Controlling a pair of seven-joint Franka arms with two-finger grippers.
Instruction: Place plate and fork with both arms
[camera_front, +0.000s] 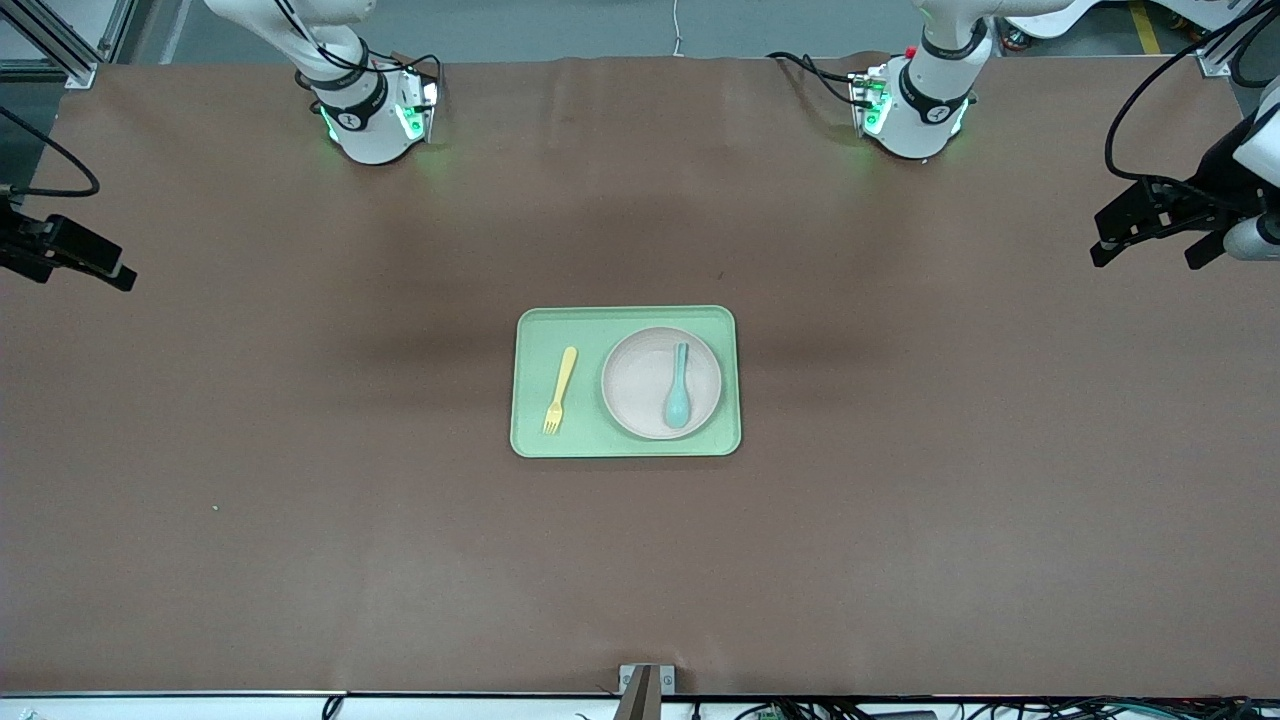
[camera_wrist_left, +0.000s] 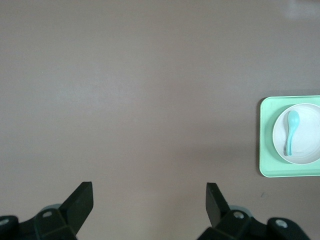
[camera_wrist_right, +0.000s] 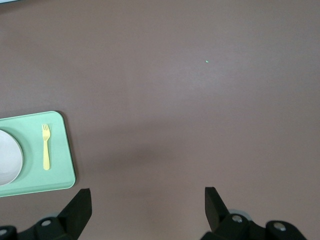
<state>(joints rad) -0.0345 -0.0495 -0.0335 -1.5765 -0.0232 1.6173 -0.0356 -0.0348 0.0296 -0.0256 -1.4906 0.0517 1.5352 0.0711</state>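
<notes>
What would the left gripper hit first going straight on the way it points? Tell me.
Most likely only the bare brown table covering. The open left gripper faces empty surface; the rectangular light-green tray lies off to one side of that line.

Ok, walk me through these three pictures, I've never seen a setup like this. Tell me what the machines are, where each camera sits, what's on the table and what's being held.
Two white robot arms stand at a brown table. The big picture comes from a high camera facing them. The other two come from cameras on each arm's wrist, looking down past its own black jaws.

In the middle lies a light-green tray. On it rest a pale plate with a teal spoon in it, and beside the plate, toward the right arm's end, a yellow fork.

The left gripper and right gripper hang over bare table at their own ends, jaws open. Nothing is held; both arms wait.
</notes>
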